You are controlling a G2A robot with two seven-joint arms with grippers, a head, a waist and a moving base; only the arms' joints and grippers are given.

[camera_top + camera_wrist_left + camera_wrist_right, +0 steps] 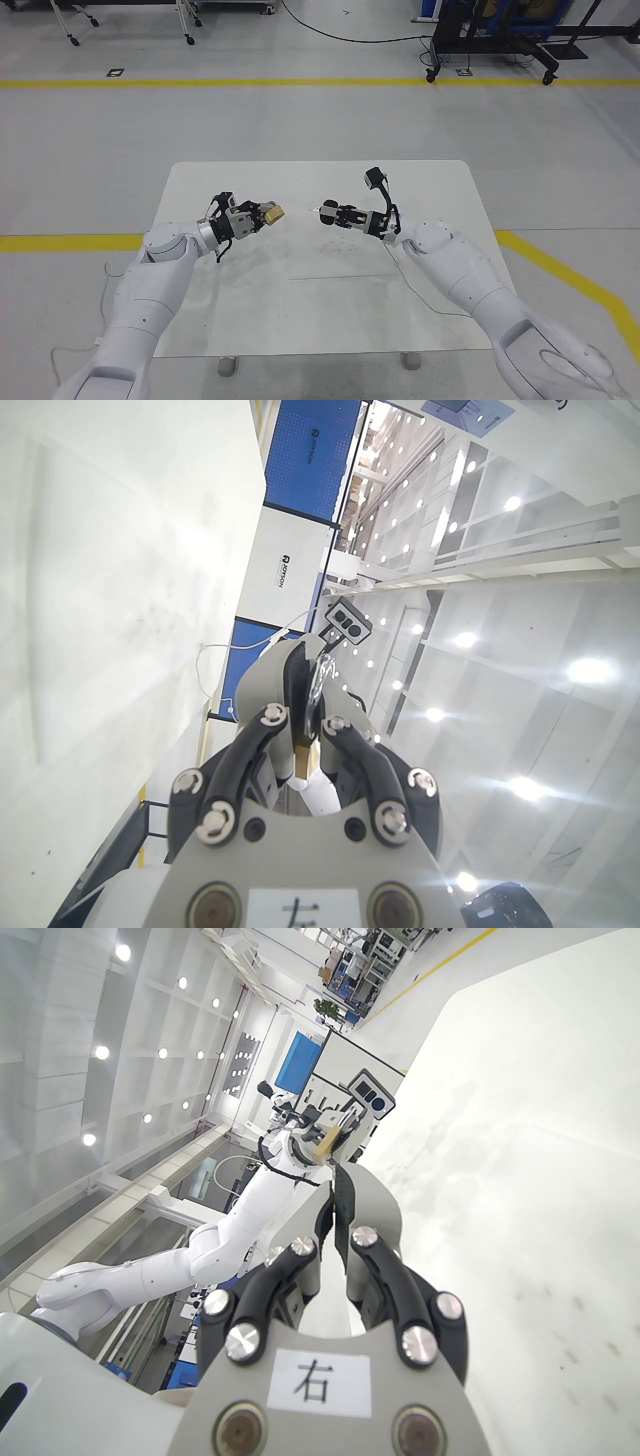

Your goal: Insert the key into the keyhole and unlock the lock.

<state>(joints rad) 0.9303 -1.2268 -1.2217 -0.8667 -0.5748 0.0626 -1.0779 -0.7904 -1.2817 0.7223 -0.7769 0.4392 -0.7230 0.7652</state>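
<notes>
- A white counter [420, 300] stands on a pale grey shop floor [320, 120]. Yellow floor lines [300, 82] run past its far side and cross under it.
- The left end effector [256, 215] is over the counter's middle, on the left, and points toward the other arm.
- Its fingers are pressed together on a brass padlock [272, 212]. The right wrist view shows the brass body sticking out beyond the fingertips, with the silver shackle back between the pads.
- In the left wrist view a strip of the brass body shows in the gap between the two fingers, and something shiny lies along the gap toward the tips.
- The right end effector [326, 212] is over the counter's middle, on the right, and faces the padlock.
- Its black pads are closed tight. They pinch the key [318, 210], of which only a small pale tip shows past the fingertips in the top view. It is too small to tell its shape.
- The key tip and the padlock are level with each other but apart, with bare counter showing between them.
</notes>
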